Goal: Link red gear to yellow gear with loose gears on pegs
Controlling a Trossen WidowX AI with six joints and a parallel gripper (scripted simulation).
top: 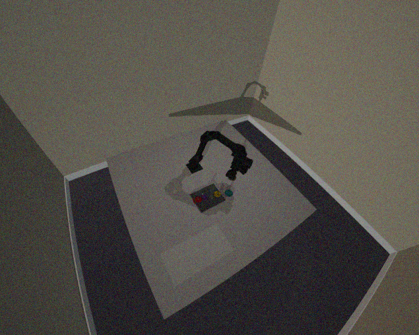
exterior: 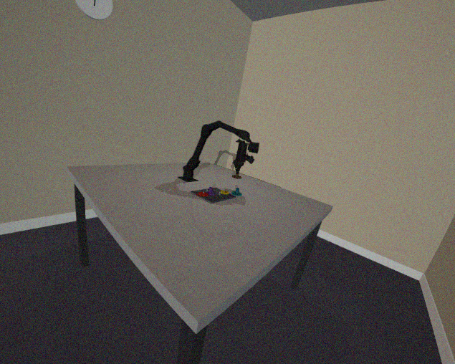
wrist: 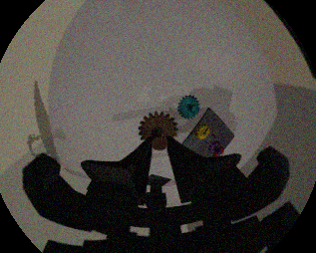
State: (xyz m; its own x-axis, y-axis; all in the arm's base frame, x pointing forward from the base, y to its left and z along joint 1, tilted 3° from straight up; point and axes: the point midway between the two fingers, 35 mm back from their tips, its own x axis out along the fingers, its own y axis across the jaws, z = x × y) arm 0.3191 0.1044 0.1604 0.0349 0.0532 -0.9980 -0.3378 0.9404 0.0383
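My gripper (exterior: 238, 173) (wrist: 158, 138) is shut on the brown gear (exterior: 236, 177) (wrist: 158, 126) and holds it in the air above the table, off the board's side. The grey board (top: 202, 208) (exterior: 213, 200) (wrist: 222, 126) lies on the table. The red gear (top: 197, 199) (exterior: 202, 194) is at one end of it, with a purple gear (top: 204, 196) (exterior: 211, 191) (wrist: 215, 146) beside it. The yellow gear (top: 217, 194) (exterior: 223, 192) (wrist: 203, 131) is towards the other end. A teal gear (top: 228, 192) (exterior: 236, 192) (wrist: 188, 107) stands on the table just off the board. Empty pegs are too small to make out.
The arm's base (top: 194, 167) (exterior: 188, 178) stands on the table (top: 159, 234) (exterior: 173, 234) behind the board. The teal gear stands close to the board's edge on the yellow gear's side. The pictures are dim and grainy.
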